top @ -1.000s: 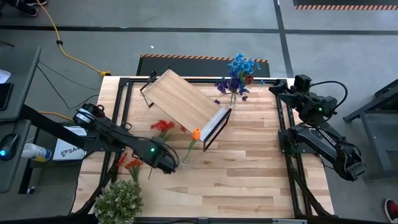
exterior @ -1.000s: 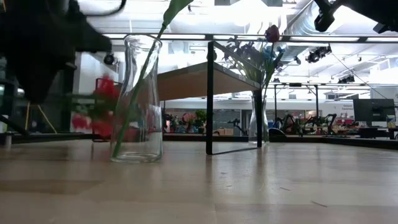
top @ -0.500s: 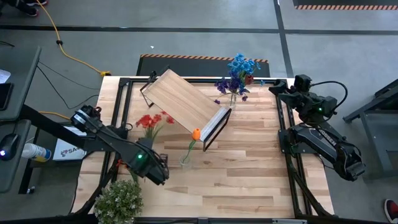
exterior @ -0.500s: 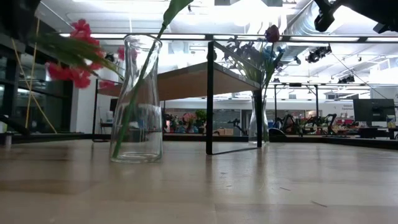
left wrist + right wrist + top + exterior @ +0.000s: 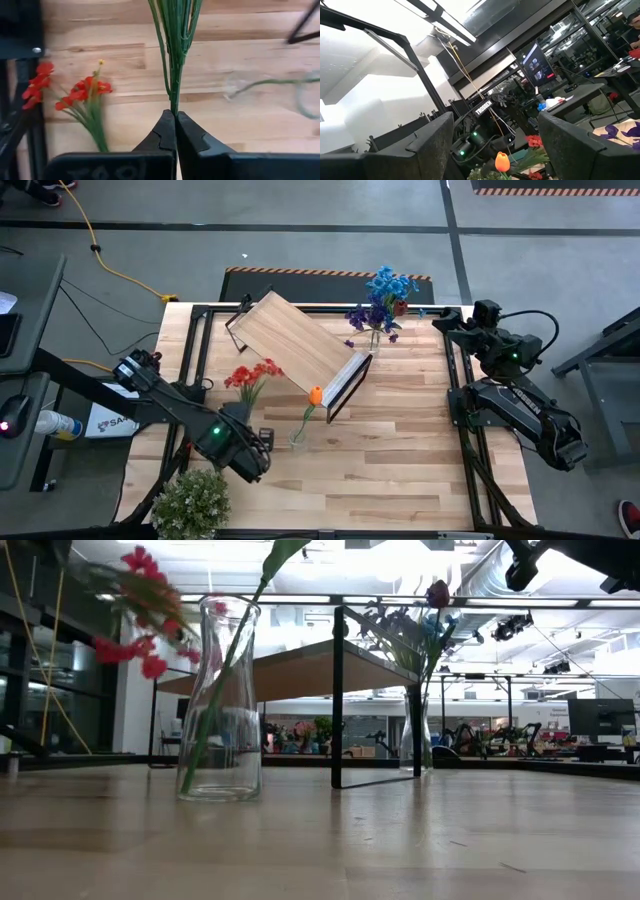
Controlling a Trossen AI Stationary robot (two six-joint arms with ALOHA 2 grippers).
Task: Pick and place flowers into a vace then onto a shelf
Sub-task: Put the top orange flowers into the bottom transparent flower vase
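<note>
My left gripper [image 5: 241, 420] is above the table's near-left part, shut on a red-bloomed flower spray [image 5: 250, 375] that also shows in the low view [image 5: 138, 610] beside the clear vase's neck. That clear vase [image 5: 298, 442] stands just right of the gripper and has an orange tulip [image 5: 315, 395] leaning in it. A second vase with blue and purple flowers [image 5: 380, 305] stands at the far edge. The shelf [image 5: 298, 340] stands slantwise on the table's far half. More red-orange flowers [image 5: 75, 95] lie on the table. My right gripper [image 5: 495, 135] is open, parked at the far-right corner. My left gripper pinches the red spray's bundle of thin green stalks [image 5: 174, 102] near its lower end, between the free ends of its two fingers [image 5: 165, 131]. The stalks run straight on past the fingertips. The spray is lifted clear of the table.
A bushy pale-green leafy clump [image 5: 190, 502] sits at the near-left corner. Black frame rails [image 5: 200, 350] run along the table's left and right sides. Open plank table [image 5: 400, 460] lies right of the clear vase. A yellow cable [image 5: 110, 270] lies on the floor.
My left gripper has risen, keeping shut on the red spray. The spray has come up off the table, its blooms rising to the height of the vase's neck in the low view.
</note>
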